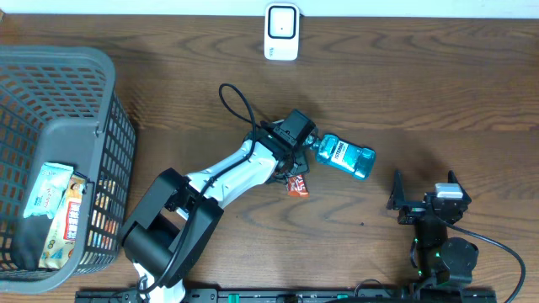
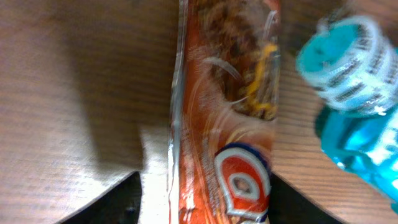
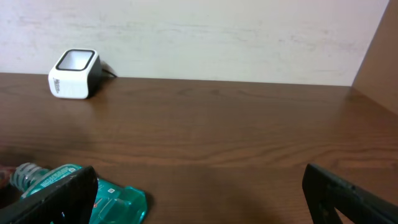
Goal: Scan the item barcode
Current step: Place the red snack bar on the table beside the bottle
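Left claw (image 2: 205, 208) straddles snack packet (image 2: 224, 93) (overhead half-hides it).

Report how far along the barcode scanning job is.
Done: unclear; snack packs lie in the basket, scanned or not I cannot tell. In hand: the left jaws stand apart around the orange packet, low over the table beside the blue bottle. Left: bring an item's barcode to the white scanner at the far edge. The right jaws are open, empty.
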You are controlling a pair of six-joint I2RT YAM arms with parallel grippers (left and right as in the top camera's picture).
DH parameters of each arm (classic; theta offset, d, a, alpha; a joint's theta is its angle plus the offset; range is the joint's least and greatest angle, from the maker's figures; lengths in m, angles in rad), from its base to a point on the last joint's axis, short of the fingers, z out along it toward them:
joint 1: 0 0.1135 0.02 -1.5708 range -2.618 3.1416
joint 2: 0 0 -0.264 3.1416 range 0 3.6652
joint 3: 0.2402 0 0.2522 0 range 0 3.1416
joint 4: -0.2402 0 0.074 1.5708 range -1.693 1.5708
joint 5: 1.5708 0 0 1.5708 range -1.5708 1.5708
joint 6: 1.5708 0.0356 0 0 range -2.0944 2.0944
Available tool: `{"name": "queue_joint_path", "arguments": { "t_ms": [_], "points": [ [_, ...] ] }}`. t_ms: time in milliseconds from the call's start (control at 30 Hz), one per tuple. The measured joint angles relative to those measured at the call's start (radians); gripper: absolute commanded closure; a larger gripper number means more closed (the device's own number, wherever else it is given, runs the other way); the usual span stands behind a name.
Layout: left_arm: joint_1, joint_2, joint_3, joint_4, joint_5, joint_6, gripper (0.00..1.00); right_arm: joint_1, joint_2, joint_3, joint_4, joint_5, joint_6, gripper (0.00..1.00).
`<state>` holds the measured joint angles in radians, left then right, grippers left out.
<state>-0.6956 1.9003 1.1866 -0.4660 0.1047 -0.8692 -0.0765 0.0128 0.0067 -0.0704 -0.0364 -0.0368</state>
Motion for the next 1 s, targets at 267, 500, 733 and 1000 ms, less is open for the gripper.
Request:
{"name": "queue_joint_path", "arguments": {
  "t_ms": [267,500,733,1000],
  "points": [
    [0.0,-0.121,0.051,-0.222,-0.048,0.097,0.09,0.0,0.0,0.0,0.0,0.0,0.0,0.01],
    [0.017,-0.502,0.233,-0.369,-0.323,0.288,0.02,0.0,0.0,0.0,0.0,0.0,0.0,0.01],
    [0.216,-0.814,0.24,-0.427,-0.61,0.299,0.02,0.0,0.0,0.0,0.0,0.0,0.0,0.01],
    [0.715,-0.919,0.241,-0.671,-0.71,-0.071,0.02,0.0,0.0,0.0,0.0,0.0,0.0,0.01]
  ]
}}
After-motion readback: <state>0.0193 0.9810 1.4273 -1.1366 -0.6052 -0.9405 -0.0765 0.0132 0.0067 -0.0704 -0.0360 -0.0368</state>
